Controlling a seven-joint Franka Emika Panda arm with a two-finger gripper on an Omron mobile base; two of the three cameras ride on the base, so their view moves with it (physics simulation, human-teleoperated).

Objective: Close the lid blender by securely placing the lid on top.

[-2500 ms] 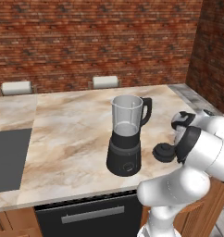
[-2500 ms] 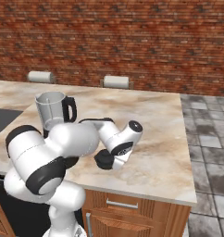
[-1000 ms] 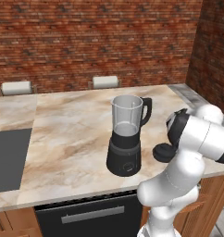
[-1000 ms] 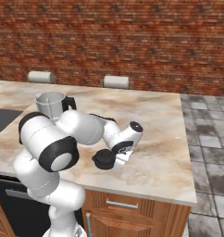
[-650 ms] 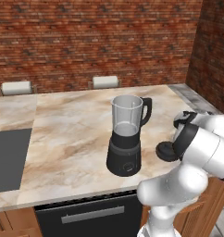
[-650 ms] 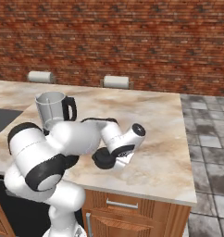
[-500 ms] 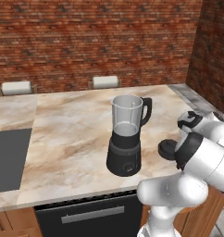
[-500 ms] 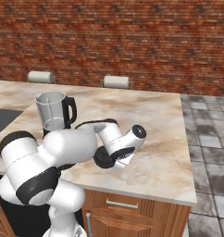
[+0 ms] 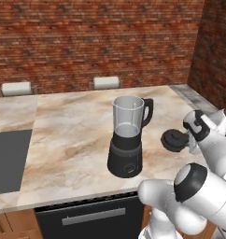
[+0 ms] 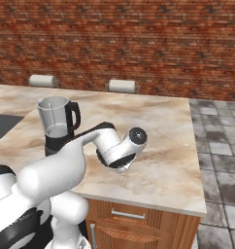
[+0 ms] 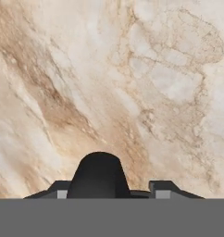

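Holding the lid (image 9: 174,140) by what looks like its edge only, the claw (image 11: 107,192) is clamped on it above the marble desk (image 9: 73,130), to the right of the blender (image 9: 128,136). Risk as I judge it: so narrow a grip lets the disc tilt or slip in transit, or land skewed on the open jar mouth.

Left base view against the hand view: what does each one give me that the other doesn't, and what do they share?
Left base view: the blender standing on the counter with its jar mouth open, the lid held off to its right, clear of the jar, and the brick wall behind. Hand view: a close look along the gripper, whose finger tips sit on either side of a black rounded part, apparently of the lid. Shared: the lid and the marbled counter beneath it.
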